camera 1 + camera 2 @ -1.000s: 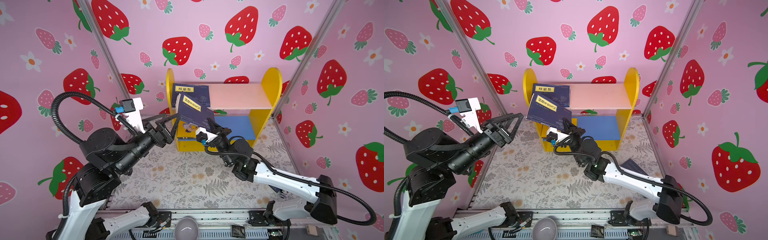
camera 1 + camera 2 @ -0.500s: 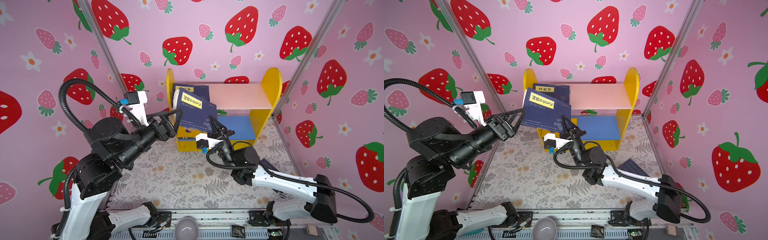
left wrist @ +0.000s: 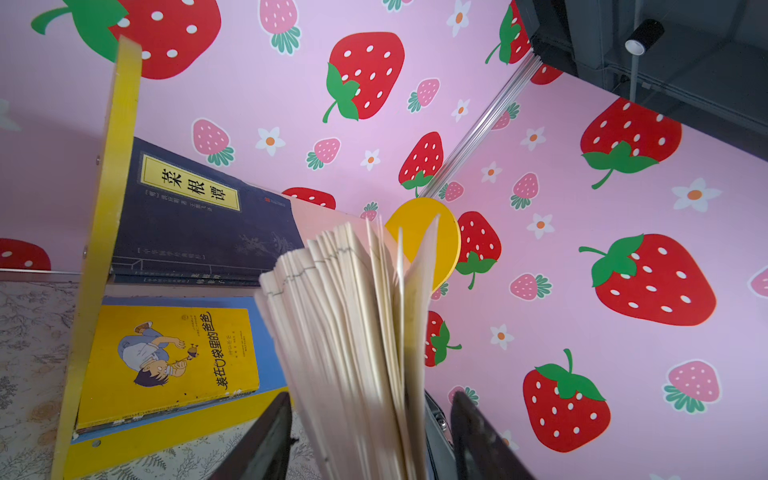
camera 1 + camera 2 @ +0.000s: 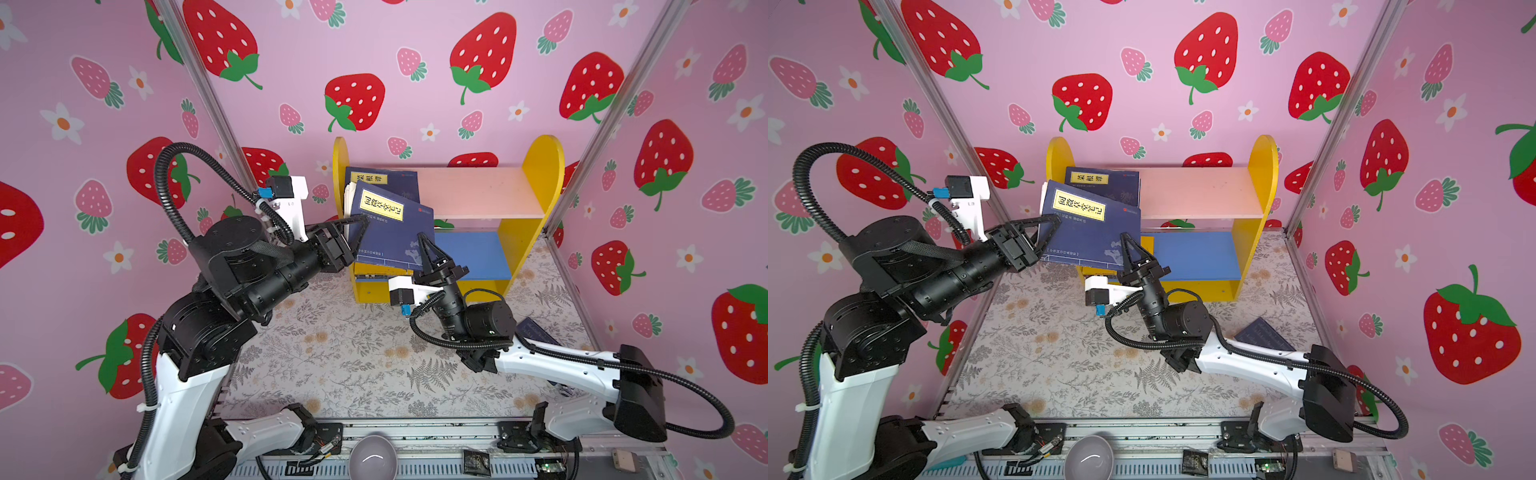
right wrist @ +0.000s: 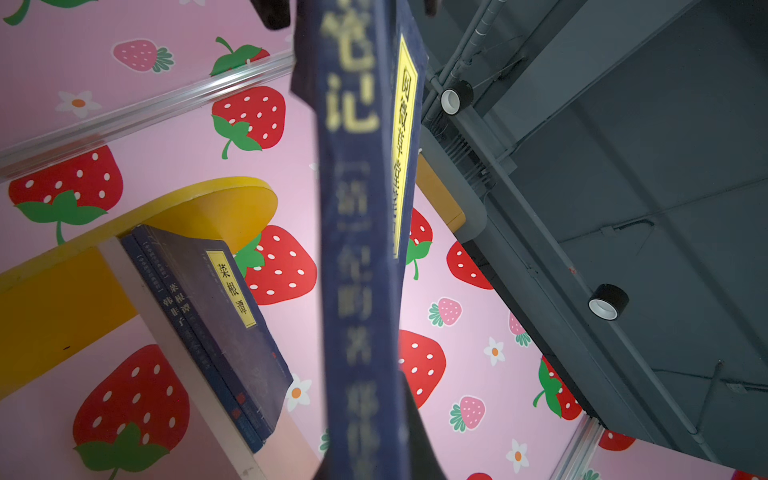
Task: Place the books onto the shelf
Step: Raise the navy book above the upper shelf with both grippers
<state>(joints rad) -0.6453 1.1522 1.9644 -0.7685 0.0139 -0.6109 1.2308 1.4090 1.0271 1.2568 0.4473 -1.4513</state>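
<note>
A navy book with a yellow title label (image 4: 390,232) (image 4: 1088,232) hangs tilted in front of the shelf's (image 4: 540,174) left half. My right gripper (image 4: 424,245) (image 5: 370,436) points up, shut on its lower right corner by the spine. My left gripper (image 4: 359,226) (image 3: 370,399) is open, its fingers (image 3: 270,432) straddling the fanned page edge (image 3: 353,332) with gaps on both sides. Two navy books (image 3: 199,224) lie stacked on the pink upper board (image 4: 478,191). A yellow cartoon book (image 3: 166,357) tops a stack on the blue lower board (image 4: 473,249).
Another navy book (image 4: 536,330) (image 4: 1262,334) lies on the floral mat (image 4: 353,353) at the right, partly under my right arm. A grey bowl (image 4: 372,459) and a dark packet (image 4: 476,461) sit on the front rail. Pink walls and metal posts (image 4: 590,137) stand close around.
My right gripper has swung to point upward, turning the book more upright. My left gripper has advanced onto the book's page edge and its jaws have narrowed.
</note>
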